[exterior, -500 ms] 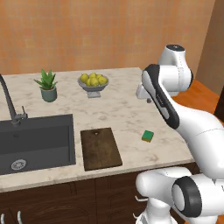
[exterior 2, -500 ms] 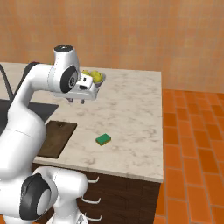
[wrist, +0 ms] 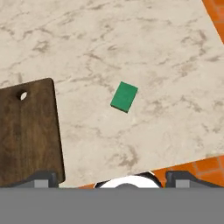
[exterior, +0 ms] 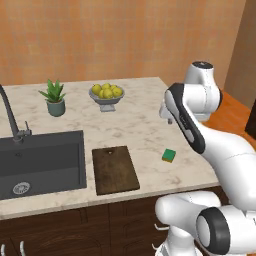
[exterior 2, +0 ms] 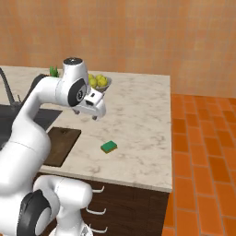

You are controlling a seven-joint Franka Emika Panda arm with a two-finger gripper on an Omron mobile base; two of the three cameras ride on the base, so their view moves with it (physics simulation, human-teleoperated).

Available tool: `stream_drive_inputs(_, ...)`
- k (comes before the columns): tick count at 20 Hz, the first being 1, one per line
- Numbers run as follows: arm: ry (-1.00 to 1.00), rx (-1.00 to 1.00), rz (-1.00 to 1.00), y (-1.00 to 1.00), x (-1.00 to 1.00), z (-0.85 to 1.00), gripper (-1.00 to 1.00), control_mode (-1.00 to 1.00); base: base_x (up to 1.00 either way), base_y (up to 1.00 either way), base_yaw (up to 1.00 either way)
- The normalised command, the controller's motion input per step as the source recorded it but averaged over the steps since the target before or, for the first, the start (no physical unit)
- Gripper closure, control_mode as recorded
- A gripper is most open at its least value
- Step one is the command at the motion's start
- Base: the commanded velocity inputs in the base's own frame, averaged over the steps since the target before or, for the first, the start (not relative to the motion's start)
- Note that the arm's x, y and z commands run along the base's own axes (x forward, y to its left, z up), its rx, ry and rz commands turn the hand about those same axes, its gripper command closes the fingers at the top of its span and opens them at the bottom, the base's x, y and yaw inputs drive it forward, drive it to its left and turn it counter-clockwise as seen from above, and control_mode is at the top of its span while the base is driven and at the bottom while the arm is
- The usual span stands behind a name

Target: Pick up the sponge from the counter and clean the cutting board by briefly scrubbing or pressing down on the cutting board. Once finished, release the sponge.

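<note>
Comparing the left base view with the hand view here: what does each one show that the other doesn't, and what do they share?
Left base view alone: the sink, faucet, potted plant and bowl of lemons, with the arm above the counter. Hand view alone: the open tool. Shared: the orange floor past the counter's edge and the sponge lying loose on the counter, apart from the bare cutting board.

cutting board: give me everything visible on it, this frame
The cutting board is a flat, dark brown rectangle with visible wood grain, rounded corners and a small round hole near one short edge, the one farther from the counter's front. It lies flat on the beige marbled counter, its long side close beside the dark sink, near the counter's front edge. Nothing rests on it or touches it from above. The green sponge lies apart, on its other side.
</note>
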Motion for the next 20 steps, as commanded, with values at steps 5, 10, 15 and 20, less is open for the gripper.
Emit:
stream_drive_inputs(5, 0.00, 0.15, -0.26, -0.30, 0.02, -0.63, -1.00, -1.00, 0.00, 0.00, 0.00)
stream_drive_inputs(10, 0.01, 0.04, -0.11, -0.07, 0.16, -0.60, -1.00, -1.00, 0.00, 0.00, 0.00)
stream_drive_inputs(15, 0.02, 0.00, -0.03, 0.00, 0.23, -0.43, -1.00, -1.00, 0.00, 0.00, 0.00)
stream_drive_inputs(20, 0.00, 0.00, 0.00, 0.00, 0.23, -0.36, -1.00, -1.00, 0.00, 0.00, 0.00)
